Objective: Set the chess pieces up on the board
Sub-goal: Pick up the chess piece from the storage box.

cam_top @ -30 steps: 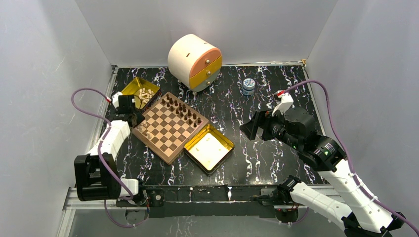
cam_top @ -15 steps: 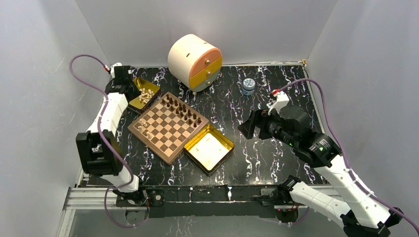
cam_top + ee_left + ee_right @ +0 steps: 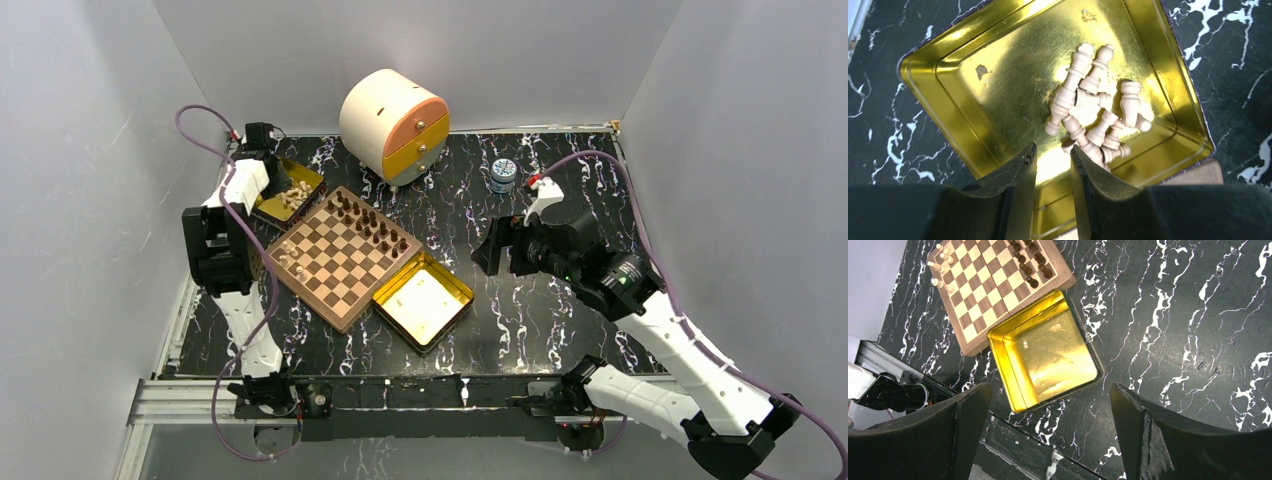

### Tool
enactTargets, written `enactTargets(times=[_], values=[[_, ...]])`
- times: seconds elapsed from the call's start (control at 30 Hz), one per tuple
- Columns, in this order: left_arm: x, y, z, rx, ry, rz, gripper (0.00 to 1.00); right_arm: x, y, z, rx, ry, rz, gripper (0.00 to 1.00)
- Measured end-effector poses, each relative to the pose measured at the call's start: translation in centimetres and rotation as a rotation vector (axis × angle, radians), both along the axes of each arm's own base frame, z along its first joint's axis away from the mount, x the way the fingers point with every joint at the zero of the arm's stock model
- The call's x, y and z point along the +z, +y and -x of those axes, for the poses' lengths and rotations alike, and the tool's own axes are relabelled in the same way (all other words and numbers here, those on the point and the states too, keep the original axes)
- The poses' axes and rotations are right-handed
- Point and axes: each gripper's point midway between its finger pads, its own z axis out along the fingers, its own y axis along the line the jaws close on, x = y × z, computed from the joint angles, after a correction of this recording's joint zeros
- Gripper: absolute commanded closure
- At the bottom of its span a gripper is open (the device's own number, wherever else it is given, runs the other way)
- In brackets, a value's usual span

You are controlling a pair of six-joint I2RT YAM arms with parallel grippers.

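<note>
left jaws nearly closed, slim gap, nothing in them. they were at the board [image 3: 340,262] a second ago and now hang nose-down over the gold tin [image 3: 943,75] of light chess pieces [image 3: 1088,112]. next pick coming, i'd say. right jaws wide, empty, poised above bare table to the right of the empty tin [image 3: 1048,355].

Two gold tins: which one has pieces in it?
The far-left tin under the left gripper holds heaped light pieces; the other tin is bare.
</note>
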Motion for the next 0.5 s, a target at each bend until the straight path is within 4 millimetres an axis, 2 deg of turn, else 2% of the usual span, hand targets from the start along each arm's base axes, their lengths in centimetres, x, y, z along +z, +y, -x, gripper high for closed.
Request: enactTargets(times=[0.13,0.33,0.5], values=[[-1.7,0.4,-0.9,-0.004,0.031,0.008,0.71,-0.2,0.3,-0.4,0.004,0.003,0.010,0.02],[-2.7,0.7,-3.0,-0.019,0.028,0.019,0.71,-0.1,0.7,-0.8,0.006,-0.005,0.007,0.02],[-3.6,0.8,-3.4,-0.026,0.039,0.023,0.71,-0.2,0.9,-1.1,0.006,-0.006,0.006,0.03]])
